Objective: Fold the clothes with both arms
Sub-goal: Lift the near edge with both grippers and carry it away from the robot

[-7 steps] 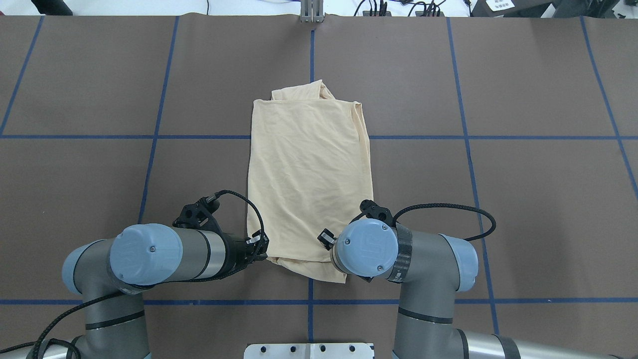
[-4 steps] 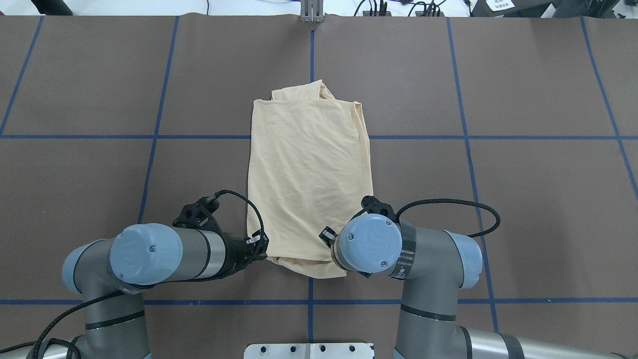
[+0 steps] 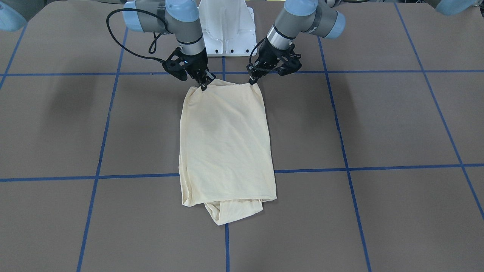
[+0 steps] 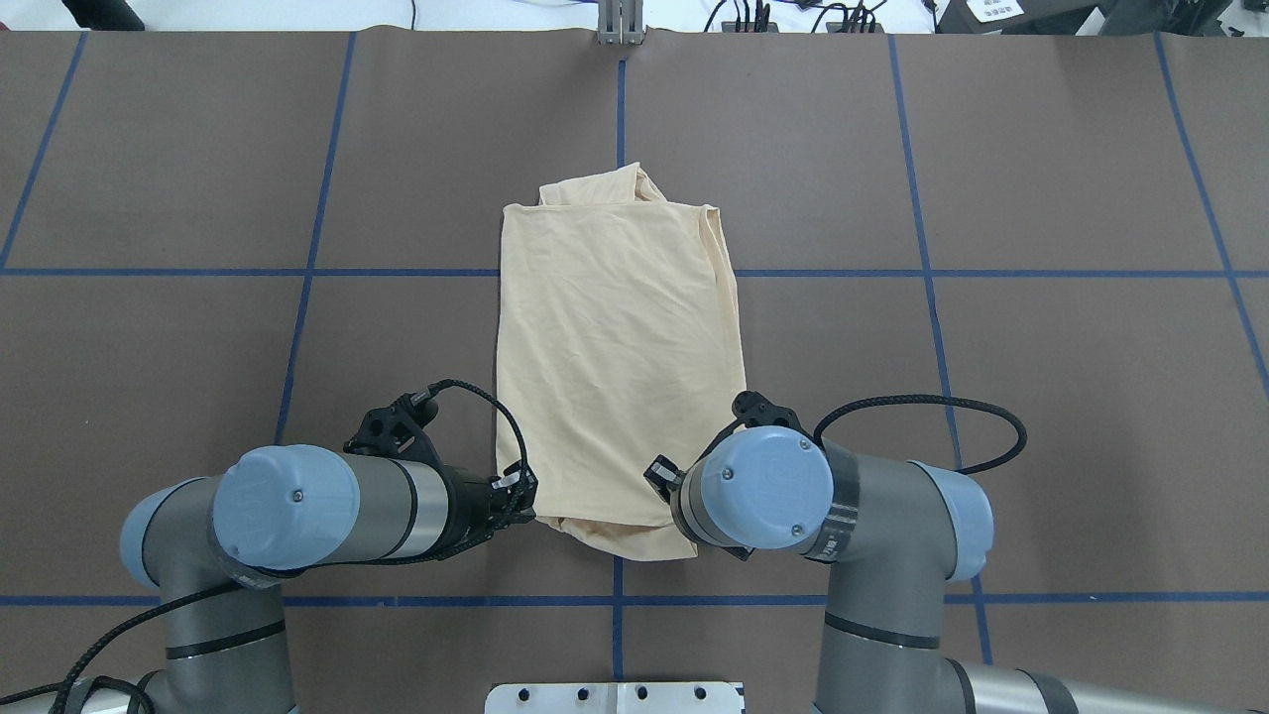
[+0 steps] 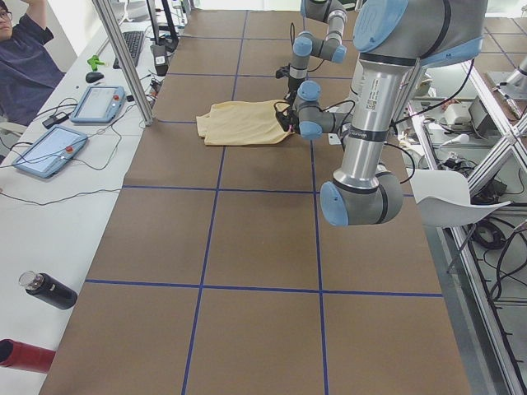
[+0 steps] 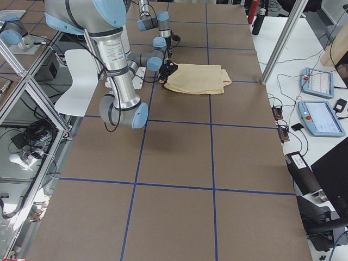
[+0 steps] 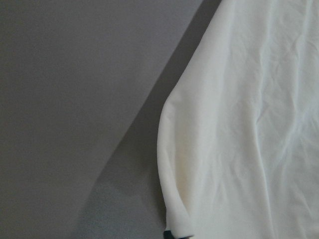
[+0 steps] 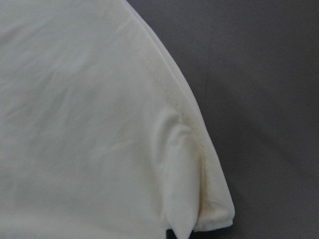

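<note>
Brown table (image 4: 198,397) with blue grid tape: one shirt (image 4: 615,357), held at two corners.
You see the cream shirt lying at the table's centre, folded into a narrow panel, plain side up, with a bunched fold sticking out at its far end. The left gripper (image 3: 252,80) is clamped on the near corner on its side; the right gripper (image 3: 204,84) is clamped on the other near corner. On the side bench (image 5: 41,247), count two pendants (image 5: 100,103) and one dark bottle (image 5: 48,290).
</note>
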Motion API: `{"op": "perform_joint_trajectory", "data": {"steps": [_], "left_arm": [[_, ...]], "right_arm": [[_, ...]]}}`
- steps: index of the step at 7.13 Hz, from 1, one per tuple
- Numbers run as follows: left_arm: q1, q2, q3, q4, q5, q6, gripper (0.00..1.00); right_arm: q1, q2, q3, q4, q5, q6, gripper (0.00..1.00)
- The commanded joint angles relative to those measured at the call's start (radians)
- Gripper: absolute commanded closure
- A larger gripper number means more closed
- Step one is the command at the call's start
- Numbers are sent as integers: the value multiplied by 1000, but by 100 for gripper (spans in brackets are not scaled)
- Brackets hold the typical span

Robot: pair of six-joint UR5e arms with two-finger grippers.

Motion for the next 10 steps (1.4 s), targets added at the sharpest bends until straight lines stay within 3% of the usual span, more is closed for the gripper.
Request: {"op": "perform_joint_trajectory", "data": {"steps": [1, 3, 5, 7, 10], "left_arm": [[24, 1, -25, 28, -73, -1, 100], [96, 4, -77, 41, -76, -2, 100], [85, 4, -155, 77, -119, -2, 100], [5, -10, -166, 76, -124, 11, 100], [-188, -128, -57, 68, -130, 48, 100]], "right_arm": [[-63, -60, 110, 1, 28, -1, 100], [-108, -76, 128, 3, 29, -1, 100], [-39, -73, 126, 14, 38, -48, 100], [64, -70, 124, 15, 105, -96, 100], [226, -19, 106, 14, 153, -192, 100]]}}
